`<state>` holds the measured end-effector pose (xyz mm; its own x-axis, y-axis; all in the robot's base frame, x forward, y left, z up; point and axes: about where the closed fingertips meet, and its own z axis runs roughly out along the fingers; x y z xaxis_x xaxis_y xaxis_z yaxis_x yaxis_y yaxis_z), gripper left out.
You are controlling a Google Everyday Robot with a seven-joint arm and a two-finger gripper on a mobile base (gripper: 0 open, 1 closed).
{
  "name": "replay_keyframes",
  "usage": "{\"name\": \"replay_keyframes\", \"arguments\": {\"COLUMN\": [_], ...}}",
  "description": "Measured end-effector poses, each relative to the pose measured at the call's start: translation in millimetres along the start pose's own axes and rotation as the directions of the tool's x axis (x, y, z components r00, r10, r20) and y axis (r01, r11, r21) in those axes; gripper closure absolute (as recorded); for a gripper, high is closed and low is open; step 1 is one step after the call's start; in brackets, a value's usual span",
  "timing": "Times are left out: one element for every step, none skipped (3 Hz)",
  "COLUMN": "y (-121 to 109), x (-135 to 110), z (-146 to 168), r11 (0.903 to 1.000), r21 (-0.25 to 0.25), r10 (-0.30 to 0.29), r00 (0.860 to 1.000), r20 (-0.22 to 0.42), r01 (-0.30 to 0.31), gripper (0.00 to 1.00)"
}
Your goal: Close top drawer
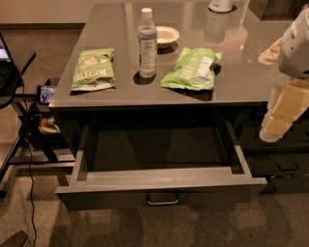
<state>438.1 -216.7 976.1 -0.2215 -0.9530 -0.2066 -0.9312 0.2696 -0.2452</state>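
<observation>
The top drawer (159,176) is pulled far out from under the grey desk top (145,94). It is wide, shallow and dark grey, with a lighter grey inner rim, and its inside looks empty. Its flat front (106,195) faces me and carries a small metal loop handle (162,198) at the centre. My gripper (271,130) hangs from the cream and white arm (297,48) at the right edge of the view. It is above and to the right of the drawer's front right corner and apart from the drawer.
On the desk top lie two green chip bags (93,69) (192,67), an upright water bottle (147,43), a small white bowl (166,34) and a white object (221,5) at the back. Right-hand drawers (285,166) sit below my gripper. A black stand with cables (24,125) is on the left.
</observation>
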Motion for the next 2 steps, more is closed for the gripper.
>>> {"name": "replay_keyframes", "arguments": {"y": [0.0, 0.0], "x": [0.0, 0.0], "z": [0.0, 0.0], "r11": [1.0, 1.0], "r21": [0.0, 0.0], "r10": [0.0, 0.0], "r00": [1.0, 1.0], "r20": [0.0, 0.0], "r01": [0.0, 0.0], "gripper": [0.0, 0.19]}}
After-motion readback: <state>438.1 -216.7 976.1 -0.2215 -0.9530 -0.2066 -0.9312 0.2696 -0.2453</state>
